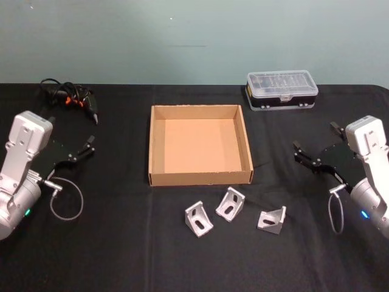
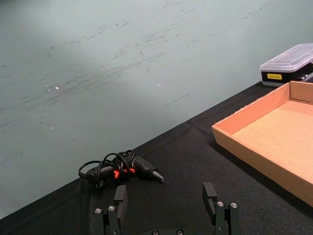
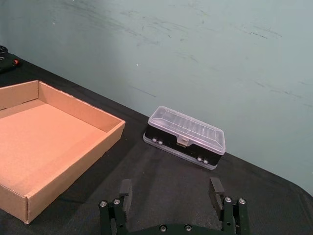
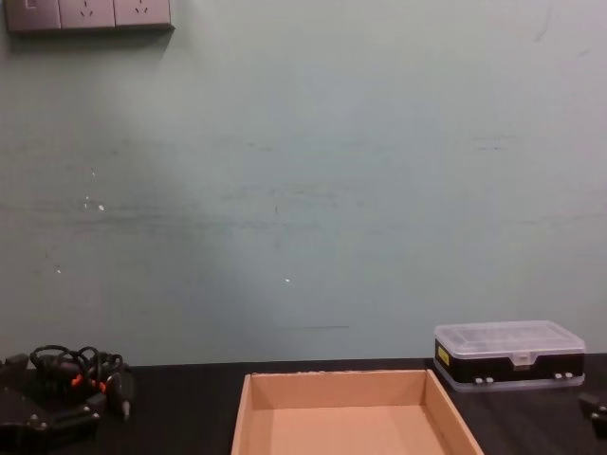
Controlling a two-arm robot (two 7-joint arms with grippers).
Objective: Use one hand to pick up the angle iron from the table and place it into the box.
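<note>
Right gripper (image 1: 315,136) hangs over the table (image 1: 121,249) to the right of the box (image 1: 200,177), fingers spread apart and holding nothing. The right wrist view shows the same wide gap between them. The left gripper (image 1: 73,135) sits on the opposite side of the box, equally wide open and empty.

The box is bare inside, so I judge the task not yet begun: reaching, gripping, lifting and placing all remain.

Three angle irons lie in a loose row on the table just in front of the box's near wall, none touching another: the left angle iron (image 1: 199,219), the middle angle iron (image 1: 231,204) and the right angle iron (image 1: 271,219), which lies nearest the right gripper. Each is a small silver-grey metal corner bracket with a slotted hole in its face and braced sides.
</note>
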